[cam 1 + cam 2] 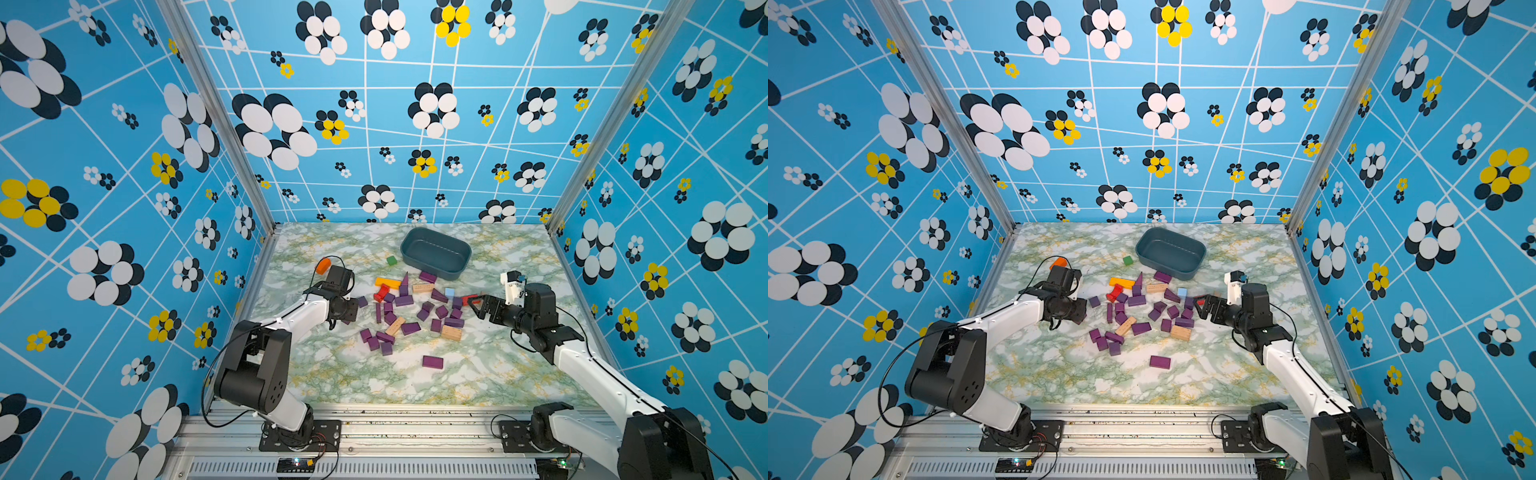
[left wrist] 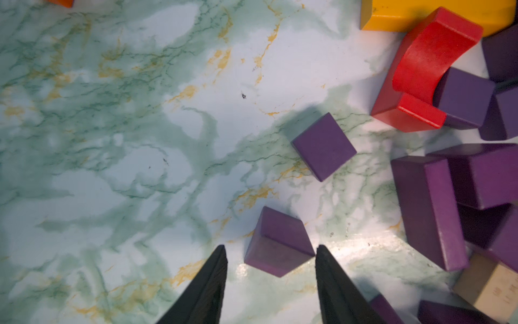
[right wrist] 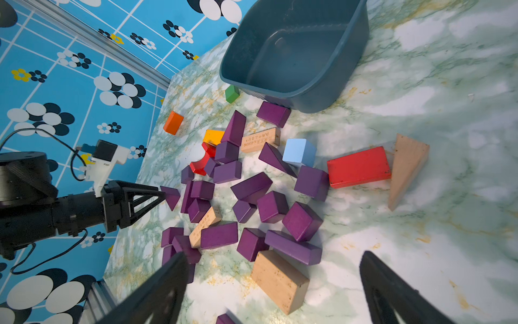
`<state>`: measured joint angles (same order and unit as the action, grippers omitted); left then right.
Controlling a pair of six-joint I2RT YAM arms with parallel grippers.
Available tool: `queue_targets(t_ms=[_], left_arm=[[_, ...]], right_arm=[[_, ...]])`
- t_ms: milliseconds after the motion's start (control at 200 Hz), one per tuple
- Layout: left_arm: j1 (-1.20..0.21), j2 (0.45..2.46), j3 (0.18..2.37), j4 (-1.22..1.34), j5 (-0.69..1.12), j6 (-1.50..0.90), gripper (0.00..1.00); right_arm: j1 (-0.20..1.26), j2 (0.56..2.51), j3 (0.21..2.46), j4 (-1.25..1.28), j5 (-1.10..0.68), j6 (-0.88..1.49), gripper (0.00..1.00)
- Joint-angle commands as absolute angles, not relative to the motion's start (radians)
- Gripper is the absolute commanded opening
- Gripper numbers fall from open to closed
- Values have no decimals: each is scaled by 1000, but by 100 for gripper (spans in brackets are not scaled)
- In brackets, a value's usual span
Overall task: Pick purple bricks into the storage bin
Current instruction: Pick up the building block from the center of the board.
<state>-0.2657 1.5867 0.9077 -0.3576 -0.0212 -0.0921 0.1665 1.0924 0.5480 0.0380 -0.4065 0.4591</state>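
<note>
— Marbled green tabletop (image 1: 490,374), flowered blue walls (image 1: 124,208). Where are the purple bricks (image 1: 410,328)?
— Heaped mid-table among tan, red and yellow blocks (image 1: 451,332), near the storage bin (image 1: 440,272); one lies right against its wall.
— Left gripper (image 2: 271,246)?
— Jaws narrow, either side of a purple wedge (image 2: 280,241); one finger (image 2: 336,280) touches it, with a gap at the other.
— Right gripper (image 3: 273,252)?
— Spread wide above the heap's edge, empty.
</note>
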Motion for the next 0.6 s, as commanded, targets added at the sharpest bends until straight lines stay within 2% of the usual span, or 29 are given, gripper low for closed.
queue_targets(t_ms=[0,150,245,275,600], left_arm=[[-256,1642,974,-423,-3,-66,51],[-251,1686,1013,-449,2,-63,45],[-244,1699,1015,-450,7,-68,44],[-243,1704,1014,-451,8,-71,40],[-243,1686,976,-462,-2,-105,42]], right_arm=[[174,1110,530,75,-422,479,97],[173,1116,526,74,-414,476,96],[173,1108,525,67,-399,474,96],[174,1107,525,63,-393,472,96],[173,1098,528,33,-361,457,96]])
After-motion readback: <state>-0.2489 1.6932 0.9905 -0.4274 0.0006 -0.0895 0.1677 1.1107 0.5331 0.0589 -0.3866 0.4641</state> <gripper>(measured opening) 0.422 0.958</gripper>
